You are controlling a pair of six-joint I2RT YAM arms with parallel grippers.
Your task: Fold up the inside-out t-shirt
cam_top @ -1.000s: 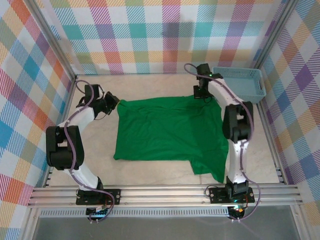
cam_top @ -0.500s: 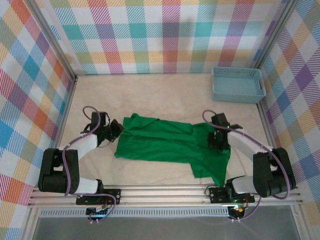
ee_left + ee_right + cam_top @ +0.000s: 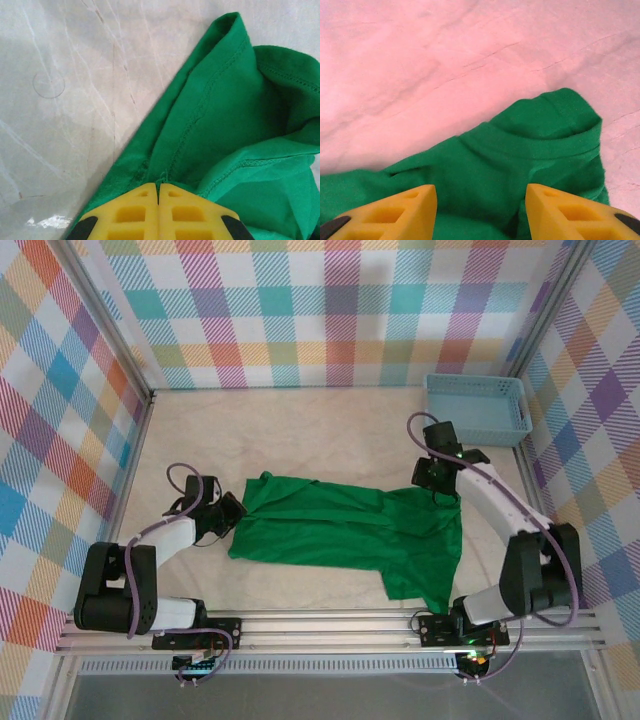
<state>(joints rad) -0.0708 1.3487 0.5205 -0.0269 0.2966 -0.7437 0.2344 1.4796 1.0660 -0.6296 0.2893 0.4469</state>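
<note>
Fingers (image 3: 132, 212) of the left gripper (image 3: 159, 186), yellow, are pressing flat together with no gap between them. I am reading them as clamped on a stitched edge of the inside-out t-shirt (image 3: 225, 125), whose green cloth is bunching into folds just beyond the tips. Pale marbled table (image 3: 65, 100) is showing to the left of that fold. From above, I am seeing this gripper sitting low at the shirt's left end. The right gripper (image 3: 480, 195) is hanging with its jaws apart, one yellow finger on each side and holding nothing. A rounded green fold of the shirt is lying under the gap, with bare table beyond it. In the top view, this gripper (image 3: 437, 480) is hovering at the shirt's far right corner. The shirt itself is lying as a wrinkled band across the near half of the table, running left to right between the two arms. One part on the right is reaching toward the near rail (image 3: 330, 625). A light blue basket (image 3: 478, 408) is sitting in the far right corner, well apart from the shirt. Checked walls (image 3: 300, 310) are enclosing the table.
</note>
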